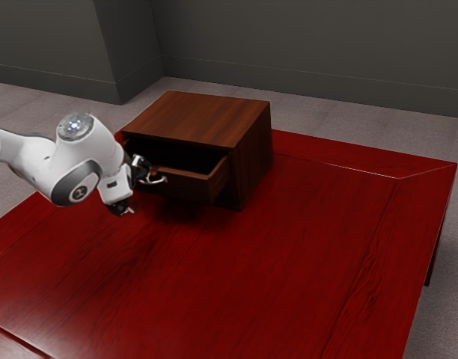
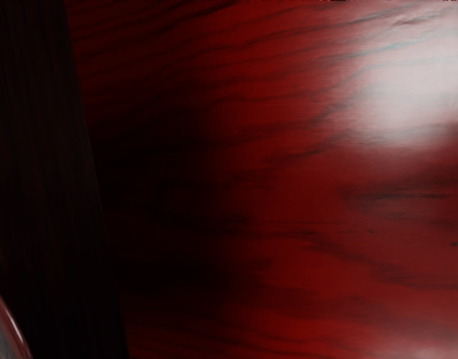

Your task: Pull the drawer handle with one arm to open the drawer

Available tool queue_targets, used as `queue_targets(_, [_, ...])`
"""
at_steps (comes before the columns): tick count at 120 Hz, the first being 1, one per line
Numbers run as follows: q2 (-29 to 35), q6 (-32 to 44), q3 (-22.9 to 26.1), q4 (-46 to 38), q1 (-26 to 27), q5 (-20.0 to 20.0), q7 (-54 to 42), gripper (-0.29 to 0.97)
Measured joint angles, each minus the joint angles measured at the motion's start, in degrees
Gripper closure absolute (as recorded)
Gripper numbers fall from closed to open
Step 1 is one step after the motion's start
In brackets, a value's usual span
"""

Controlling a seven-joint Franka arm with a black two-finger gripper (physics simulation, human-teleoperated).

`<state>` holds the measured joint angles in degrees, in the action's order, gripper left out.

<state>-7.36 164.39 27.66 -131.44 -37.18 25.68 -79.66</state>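
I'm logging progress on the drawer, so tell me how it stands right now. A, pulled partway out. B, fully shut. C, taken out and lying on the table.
A: the drawer sticks out from the cabinet with a dark gap above it, and the gripper is at its handle.

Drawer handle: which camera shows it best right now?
Exterior view: the drawer handle shows as a pale bar on the partly open drawer, at the hand. Wrist view: red table grain beside a dark surface; handle cannot be told there.
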Motion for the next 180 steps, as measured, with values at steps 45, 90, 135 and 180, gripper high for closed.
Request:
queue_targets(45, [4.01, 2.48, 0.82, -5.01, -0.84, -0.14, 0.66, 0.03])
queue_targets(90, [8.28, 2.95, 0.78, -9.84, -0.83, -0.12, 1.48, 0.0])
queue_targets(135, [11.7, 3.0, 0.84, -13.09, -0.7, -0.1, 2.25, 0.01])
queue_targets(180, [12.16, 4.08, 0.91, -12.98, -0.38, -0.12, 2.77, 0.01])
